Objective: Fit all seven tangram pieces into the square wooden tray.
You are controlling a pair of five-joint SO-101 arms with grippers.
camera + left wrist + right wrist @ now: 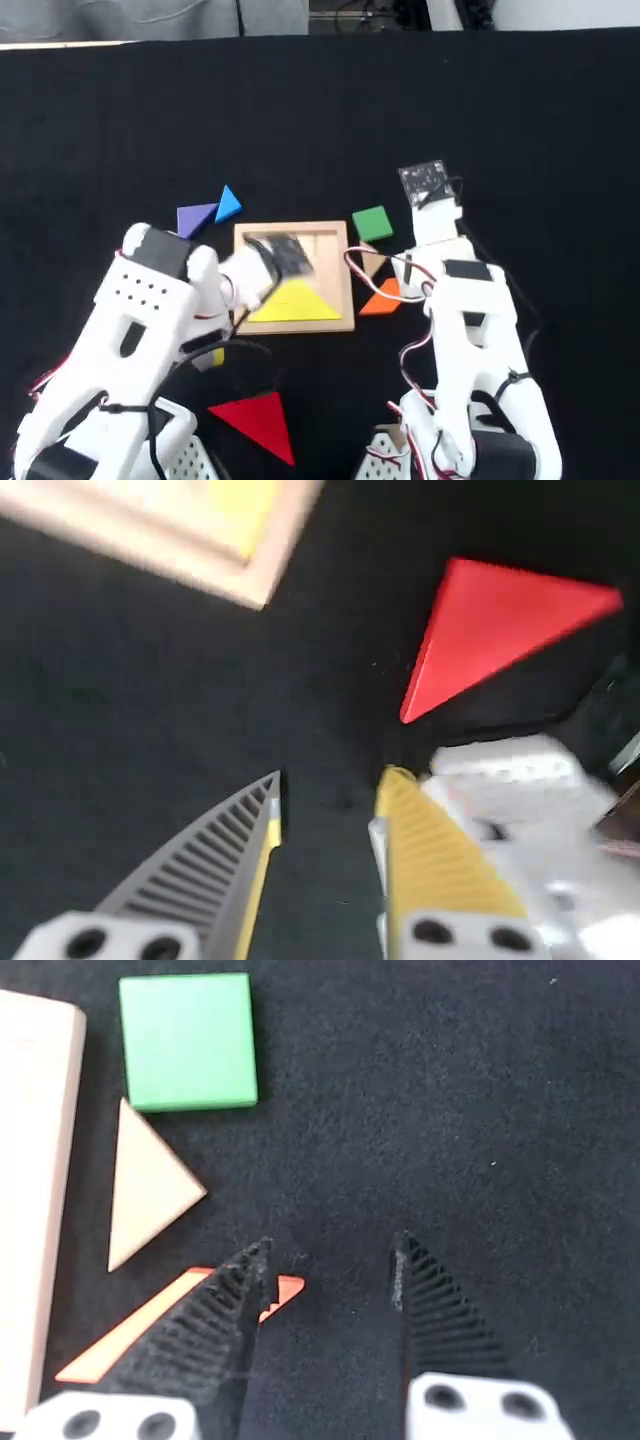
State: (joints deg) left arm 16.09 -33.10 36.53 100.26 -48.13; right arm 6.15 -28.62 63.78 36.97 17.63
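While your left tool hangs parted and empty above the counter, its blurred outline seems to sit over the tray, where the yellow triangle lies. The red triangle lies well apart from the tray. Your right tool gapes empty too, just beside the orange piece, with the tan triangle and green square beyond.
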